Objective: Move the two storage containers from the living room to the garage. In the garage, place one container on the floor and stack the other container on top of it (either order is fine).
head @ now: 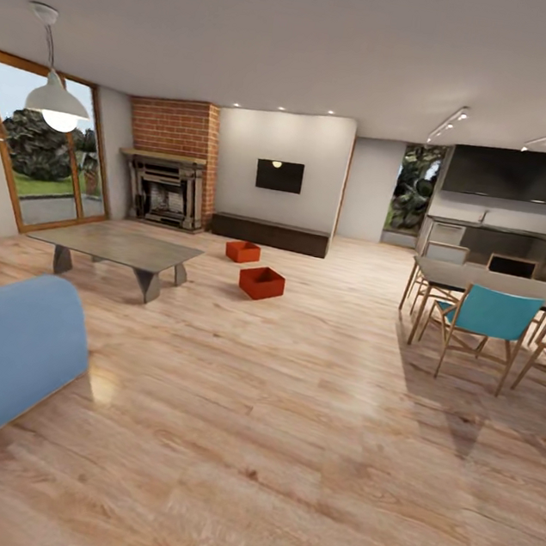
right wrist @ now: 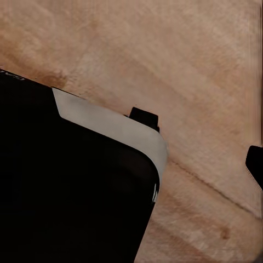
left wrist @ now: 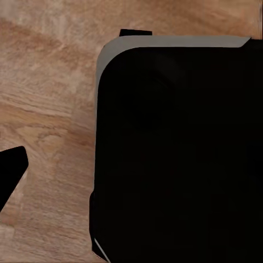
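Two orange-red storage containers (head: pixel 243 251) (head: pixel 261 283) sitting apart on light wood plank floor (head: pixel 288 414) of living room, between grey coffee table (head: pixel 116 247) and long dark low cabinet (head: pixel 270 233), near brick fireplace (head: pixel 169 163). Blue sofa (head: pixel 1 356) close at left, dining table (head: pixel 497 285) with teal chairs (head: pixel 483 324) at right. Claw state impossible to tell for either arm: wrist views blocked by black robot body (left wrist: pixel 175 153).
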